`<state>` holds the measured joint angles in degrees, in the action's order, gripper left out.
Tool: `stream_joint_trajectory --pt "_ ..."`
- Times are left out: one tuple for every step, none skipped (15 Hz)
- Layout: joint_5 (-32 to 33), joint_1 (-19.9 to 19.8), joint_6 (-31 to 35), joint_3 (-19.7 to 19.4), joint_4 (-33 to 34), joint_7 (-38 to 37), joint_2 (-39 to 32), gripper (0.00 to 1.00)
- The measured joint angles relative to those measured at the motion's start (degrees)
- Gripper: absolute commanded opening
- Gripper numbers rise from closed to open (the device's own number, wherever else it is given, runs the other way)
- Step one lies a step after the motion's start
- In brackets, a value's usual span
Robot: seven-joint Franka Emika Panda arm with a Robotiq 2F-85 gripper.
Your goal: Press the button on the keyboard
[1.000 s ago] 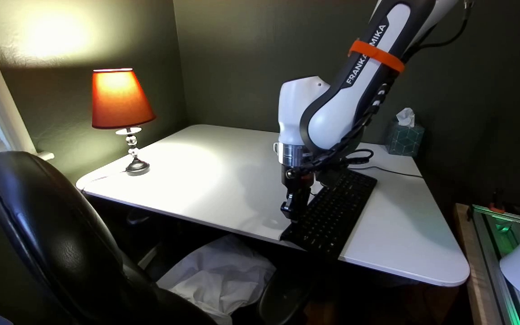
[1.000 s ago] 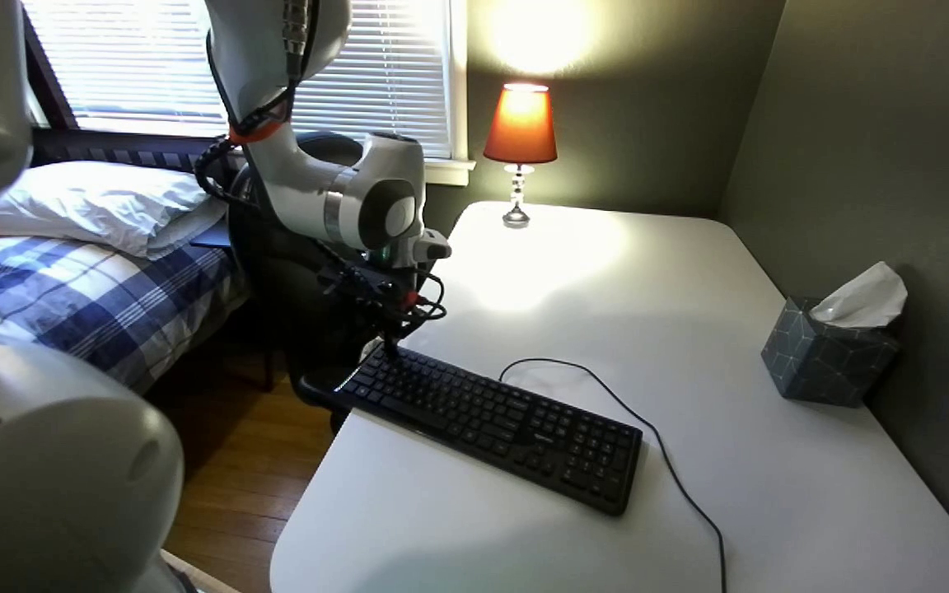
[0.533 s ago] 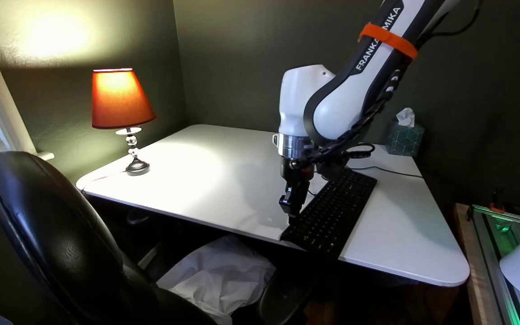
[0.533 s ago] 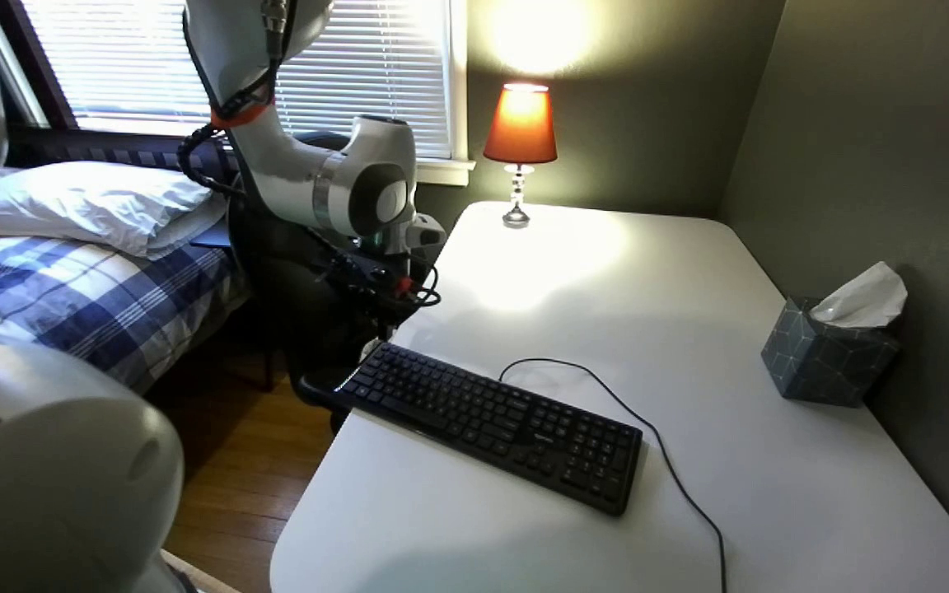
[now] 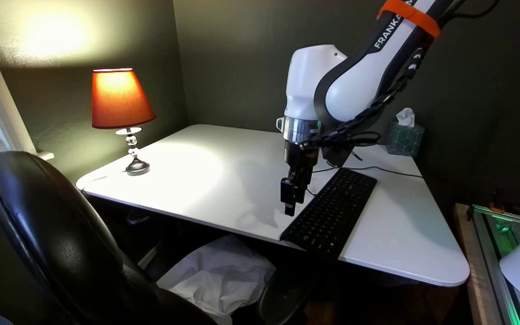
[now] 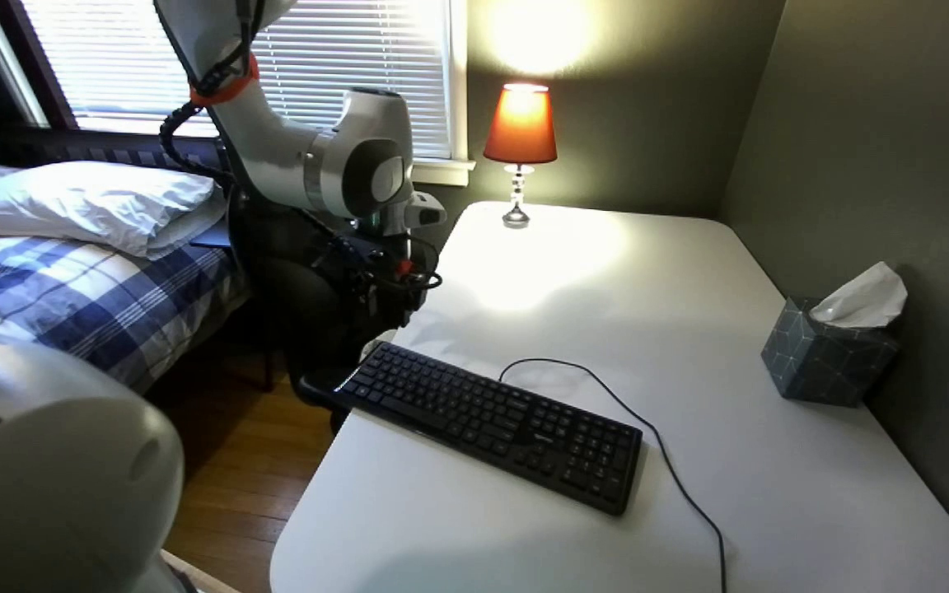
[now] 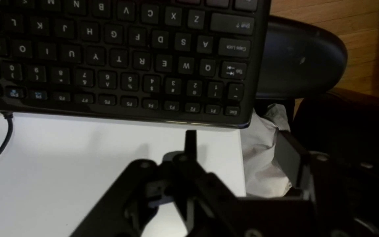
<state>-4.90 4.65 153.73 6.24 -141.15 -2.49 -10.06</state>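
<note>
The black keyboard lies flat on the white desk, its end at the desk's edge. In the wrist view the keyboard appears upside down, with letter and function keys legible; which key is the button cannot be told. My gripper stands open with nothing between its fingers. One finger shows over the white desk, just off the Esc-row edge; the opposite pad shows past the desk edge. In an exterior view the gripper hangs above the desk beside the keyboard, apart from it. Elsewhere its fingers blend into the dark chair.
A thin black cable runs from the keyboard across the desk. A lit red lamp stands at the far corner, a tissue box by the wall. A black chair and white cloth are beside the desk edge.
The arm has risen, lifting the gripper off the keyboard's end near the desk edge and slightly to the side. The keyboard has not moved.
</note>
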Motion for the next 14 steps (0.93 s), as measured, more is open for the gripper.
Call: stream_joint_trajectory --pt "0.5 0.1 0.0 -0.2 -0.5 -0.4 0.9 1.00" --pt "1.1 0.1 0.0 -0.3 -1.0 -0.9 1.8 1.00" --pt "1.7 0.2 0.0 -0.4 -1.6 -1.3 2.7 1.00" --pt "2.3 0.2 0.0 -0.5 -2.1 -1.9 3.6 1.00" --pt "2.9 0.2 0.0 -0.6 -2.7 -2.4 4.6 1.00" --pt "3.5 0.2 0.0 -0.6 -3.3 -3.0 5.6 1.00" --pt "4.1 0.2 0.0 -0.6 -3.8 -3.4 6.6 1.00" --pt "4.5 0.2 0.0 -0.6 -4.4 -3.7 7.6 1.00" --pt "4.9 0.2 0.0 -0.6 -4.9 -4.0 8.6 1.00" --pt "5.3 0.2 0.0 -0.6 -5.5 -4.3 9.7 1.00" --pt "5.6 0.2 -0.1 -0.6 -6.0 -4.7 10.8 1.00" --pt "6.1 0.2 -0.2 -0.6 -6.4 -5.4 11.8 1.00" --pt "6.7 0.1 -0.5 -0.6 -6.7 -6.0 12.8 1.00" --pt "7.1 0.1 -1.1 -0.6 -6.8 -6.6 13.6 1.00"
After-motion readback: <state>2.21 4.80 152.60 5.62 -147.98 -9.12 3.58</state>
